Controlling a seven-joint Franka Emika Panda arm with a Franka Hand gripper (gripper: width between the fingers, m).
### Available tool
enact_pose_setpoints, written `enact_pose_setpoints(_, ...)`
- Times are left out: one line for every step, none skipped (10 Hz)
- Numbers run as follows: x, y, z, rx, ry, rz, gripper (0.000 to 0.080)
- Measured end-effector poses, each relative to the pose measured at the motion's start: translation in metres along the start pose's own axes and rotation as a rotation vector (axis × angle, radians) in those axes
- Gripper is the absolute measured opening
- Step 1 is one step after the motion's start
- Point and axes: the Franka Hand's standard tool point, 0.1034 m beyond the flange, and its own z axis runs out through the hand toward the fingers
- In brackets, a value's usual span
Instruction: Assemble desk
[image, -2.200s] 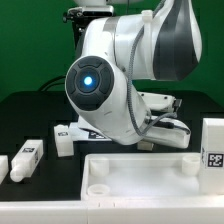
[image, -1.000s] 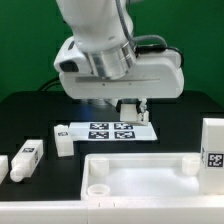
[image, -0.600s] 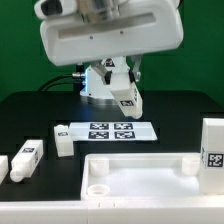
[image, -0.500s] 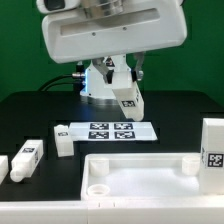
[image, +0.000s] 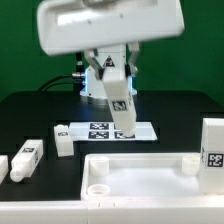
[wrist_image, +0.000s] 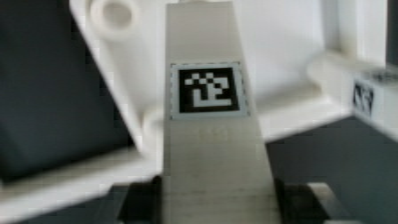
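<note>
Leftmost, a loose leg (image: 28, 157) lies flat, with a second leg (image: 63, 141) beside it. Centre, my tool (image: 114, 76) is clamped partway closed on a tagged leg (image: 122, 110), which hangs tilted with its lower end in line with the marker board (image: 95, 129). The tabletop panel (image: 140, 172) lies at six o'clock of that board. An upright leg (image: 212, 150) stands at four o'clock.

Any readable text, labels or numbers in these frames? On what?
None readable: no words, brands or numbers.
raised leg: square black-and-white tag, pattern only.
marker board: several such tags, pattern only.
leg at the exterior view's left, leg at the exterior view's right: tags, too small to read.
</note>
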Motion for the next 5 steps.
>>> enact_pose_setpoints(0.0003, -0.0030, 0.0002, -0.013, 0.088, -0.011, 0.0285)
enact_pose_setpoints(-0.0005, -0.0005, 0.0017, -0.027, 0.163, -0.017, 0.0285)
enact_pose_setpoints(-0.0001, 0.0019, 0.0015, -0.040, 0.225, -0.022, 0.0285)
enact_pose_setpoints(0.0010, 0.0023, 0.0026, -0.052, 0.272, -0.034, 0.0285)
enact_pose_setpoints(0.0055, 0.0025, 0.0088, -0.073, 0.337, -0.056, 0.0285)
